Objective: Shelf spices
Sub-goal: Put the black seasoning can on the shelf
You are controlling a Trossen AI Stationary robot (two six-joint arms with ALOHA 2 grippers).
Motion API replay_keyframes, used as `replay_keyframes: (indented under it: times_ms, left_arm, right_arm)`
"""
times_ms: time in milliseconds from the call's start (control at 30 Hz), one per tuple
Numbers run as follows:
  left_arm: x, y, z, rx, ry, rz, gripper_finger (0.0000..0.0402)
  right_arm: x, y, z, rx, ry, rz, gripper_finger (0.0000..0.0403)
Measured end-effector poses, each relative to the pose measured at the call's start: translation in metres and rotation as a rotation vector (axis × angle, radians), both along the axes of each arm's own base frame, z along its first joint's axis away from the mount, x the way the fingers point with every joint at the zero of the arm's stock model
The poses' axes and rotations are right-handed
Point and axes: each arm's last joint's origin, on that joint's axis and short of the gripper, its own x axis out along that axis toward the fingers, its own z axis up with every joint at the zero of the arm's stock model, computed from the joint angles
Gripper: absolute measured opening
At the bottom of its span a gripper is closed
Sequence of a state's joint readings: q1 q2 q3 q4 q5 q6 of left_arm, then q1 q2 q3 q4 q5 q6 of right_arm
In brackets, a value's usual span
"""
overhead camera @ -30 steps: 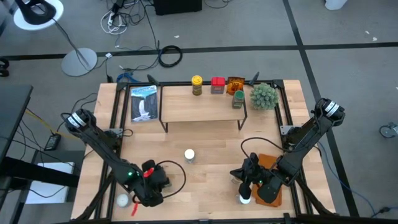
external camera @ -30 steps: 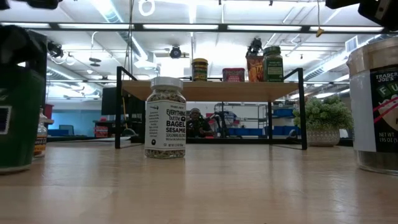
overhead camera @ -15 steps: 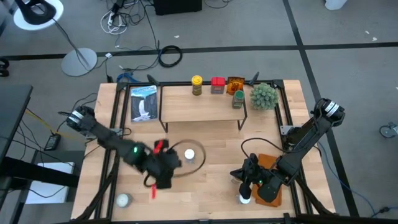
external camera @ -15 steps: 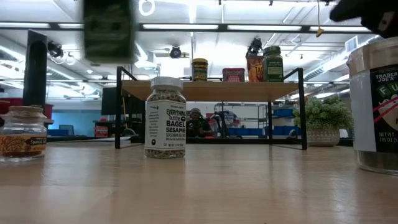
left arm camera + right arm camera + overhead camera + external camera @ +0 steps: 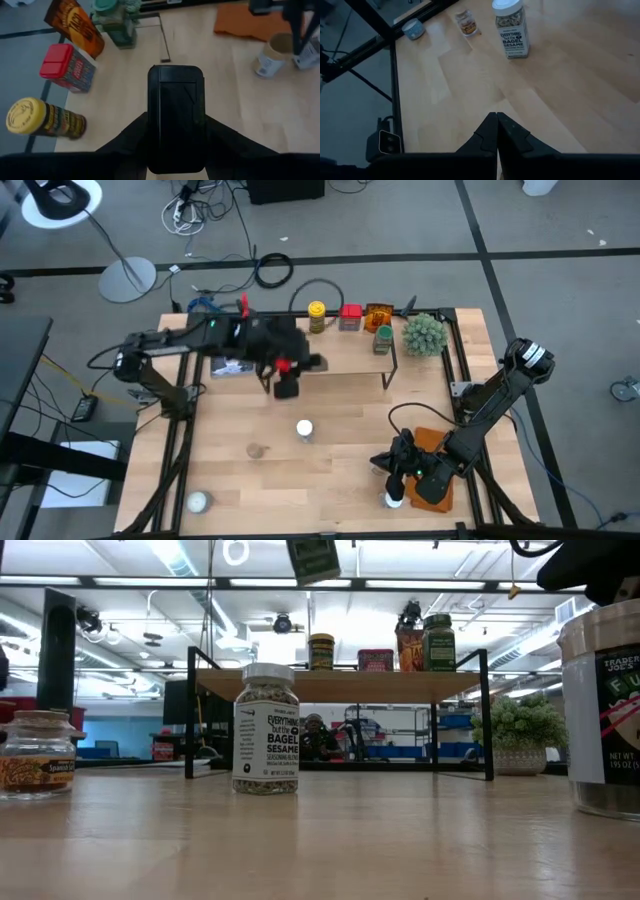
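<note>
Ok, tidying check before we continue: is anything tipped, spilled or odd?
Nothing stands out. The shelf jars and the bagel jar stand upright, nothing is spilled, and the left claw holds a dark tin near the shelf.

Dark tin (image 5: pixel 175 117), red box (image 5: pixel 67 67)

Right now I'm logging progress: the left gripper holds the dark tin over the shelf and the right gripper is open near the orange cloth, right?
Not quite. The right gripper is shut, as the right wrist view shows. The left gripper does hold the dark tin over the shelf.
</note>
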State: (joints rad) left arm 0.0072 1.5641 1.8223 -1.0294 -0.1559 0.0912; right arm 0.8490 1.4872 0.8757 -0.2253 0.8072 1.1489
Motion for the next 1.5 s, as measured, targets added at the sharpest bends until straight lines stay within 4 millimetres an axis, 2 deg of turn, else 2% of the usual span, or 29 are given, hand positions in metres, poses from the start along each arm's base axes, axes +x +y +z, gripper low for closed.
replay_keyframes:
  times_ms: [200, 567, 833, 1000, 1500]
  left_arm:
    - [0.017, 0.044, -0.013, -0.009, 0.012, -0.013, 0.0145]
    - [0.077, 0.098, -0.068, -0.071, 0.090, -0.032, 0.0145]
    - [0.109, 0.129, -0.077, -0.061, 0.079, 0.006, 0.0145]
    - [0.115, 0.134, -0.079, -0.077, 0.069, 0.031, 0.0145]
    - [0.122, 0.121, -0.077, -0.057, 0.036, 0.007, 0.0146]
  right_arm:
    - [0.000, 0.001, 0.001, 0.007, -0.007, 0.000, 0.0002]
    - [0.001, 0.001, 0.001, 0.009, -0.013, -0.003, 0.0001]
    - [0.001, 0.001, 0.001, 0.000, -0.014, -0.003, 0.0002]
    - [0.001, 0.001, 0.001, -0.009, -0.014, 0.002, 0.0002]
    - [0.001, 0.001, 0.001, -0.033, -0.010, 0.018, 0.0003]
